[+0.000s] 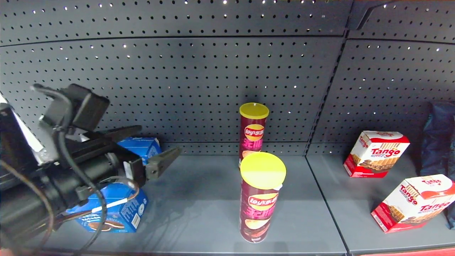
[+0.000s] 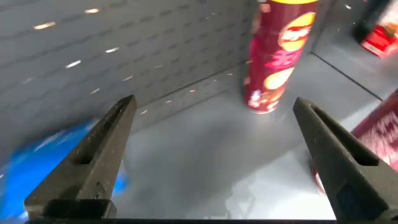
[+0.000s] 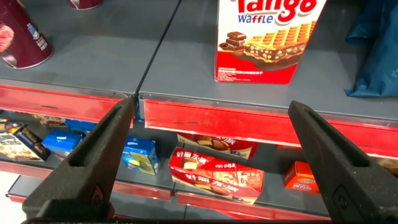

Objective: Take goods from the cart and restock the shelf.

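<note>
Grey metal forms the shelf [image 1: 199, 199], which is backed by a perforated panel [image 1: 177, 78]. Two maroon chip cans with yellow lids are stood upright near its middle, the front can [image 1: 261, 209] close to the edge and the rear can [image 1: 253, 135] against the panel. Two blue biscuit boxes are placed at the left, one in front [image 1: 121, 209] and one behind [image 1: 142, 145]. The left tool [image 1: 160, 138] is held over these boxes with its fingers spread wide apart and nothing between them. To the right, two red-and-white wafer boxes are set, the back wafer box [image 1: 376, 153] and the near wafer box [image 1: 414, 204], beside a dark blue bag [image 1: 439, 131]. The right tool [image 3: 211, 104] is also parted and empty, held before the shelf's red edge strip [image 3: 249, 121]. More boxed goods are seen on a lower shelf [image 3: 280, 190].
</note>
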You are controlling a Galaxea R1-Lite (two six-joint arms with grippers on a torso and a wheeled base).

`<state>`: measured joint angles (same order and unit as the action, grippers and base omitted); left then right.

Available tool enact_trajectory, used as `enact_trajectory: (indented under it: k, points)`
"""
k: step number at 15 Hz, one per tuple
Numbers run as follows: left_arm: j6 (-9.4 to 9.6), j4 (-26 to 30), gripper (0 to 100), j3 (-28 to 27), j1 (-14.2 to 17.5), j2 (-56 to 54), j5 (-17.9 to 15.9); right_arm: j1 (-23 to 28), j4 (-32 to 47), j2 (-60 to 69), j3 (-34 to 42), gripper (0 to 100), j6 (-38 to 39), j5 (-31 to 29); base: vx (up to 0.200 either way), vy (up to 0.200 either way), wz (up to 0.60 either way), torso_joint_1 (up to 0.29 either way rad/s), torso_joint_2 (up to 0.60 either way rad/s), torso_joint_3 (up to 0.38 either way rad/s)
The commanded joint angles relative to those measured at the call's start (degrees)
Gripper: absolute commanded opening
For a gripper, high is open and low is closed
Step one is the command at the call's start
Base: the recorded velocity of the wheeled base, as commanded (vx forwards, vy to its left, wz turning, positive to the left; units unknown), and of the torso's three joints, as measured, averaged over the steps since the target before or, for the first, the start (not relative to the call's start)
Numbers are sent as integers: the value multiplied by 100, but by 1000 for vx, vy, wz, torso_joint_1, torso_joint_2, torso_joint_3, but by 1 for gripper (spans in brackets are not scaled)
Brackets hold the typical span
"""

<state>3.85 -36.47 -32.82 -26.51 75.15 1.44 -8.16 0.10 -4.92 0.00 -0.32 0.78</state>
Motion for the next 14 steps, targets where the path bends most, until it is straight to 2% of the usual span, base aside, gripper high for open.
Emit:
enact_trajectory:
  k: [1, 2, 4, 6, 7, 8, 9, 10, 11, 12, 13, 14]
  points:
    - [-139, 53, 100, 1295, 393, -1759, 304, -2, -1, -8, 0, 100, -3, 1, 0, 0, 0, 0, 0, 0]
    - [-218, 272, 100, 1902, 894, -2567, 252, -2, -1, -8, -9, 100, -3, 1, 0, 0, 0, 0, 0, 0]
    - [-570, 1046, 100, 2201, 1342, -3560, 199, -2, -1, -8, 0, 100, -3, 1, 0, 0, 0, 0, 0, 0]
    - [-640, 1723, 100, 2385, 1650, -4220, 111, -2, -1, -8, -9, 100, -3, 1, 0, 0, 0, 0, 0, 0]
    - [-693, 1978, 100, 2807, 1843, -4826, -30, -2, -1, -8, 0, 100, 5, 1, 0, 0, 0, 0, 0, 0]
    - [-693, 2004, 100, 3194, 2010, -5318, -161, -2, -1, -8, 0, 100, -3, 1, 0, 0, 0, 0, 0, 0]
    - [-693, 2171, 100, 3282, 2203, -5766, -302, -2, -1, -8, 0, 100, -3, 1, 0, 0, 0, 0, 0, 0]
    - [-693, 2558, 100, 3282, 2353, -6065, -443, -2, -1, -8, 0, 100, -3, 1, 0, 0, 0, 0, 0, 0]
    - [-684, 3138, 100, 3282, 2651, -6487, -654, -2, -1, -8, 0, 100, 5, 1, 0, 0, 0, 0, 0, 0]
    - [-719, 3349, 100, 3282, 2862, -6839, -821, -2, -1, -8, -9, 100, -3, 1, 0, 0, 0, 0, 0, 0]
    - [-719, 3349, 100, 3282, 3029, -7041, -847, -2, -1, -8, 0, 100, -3, 1, 0, 0, 0, 0, 0, 0]
    - [-710, 3349, 100, 3282, 3029, -7032, -671, -2, -1, -8, 0, 100, -3, 1, 0, 0, 0, 0, 0, 0]
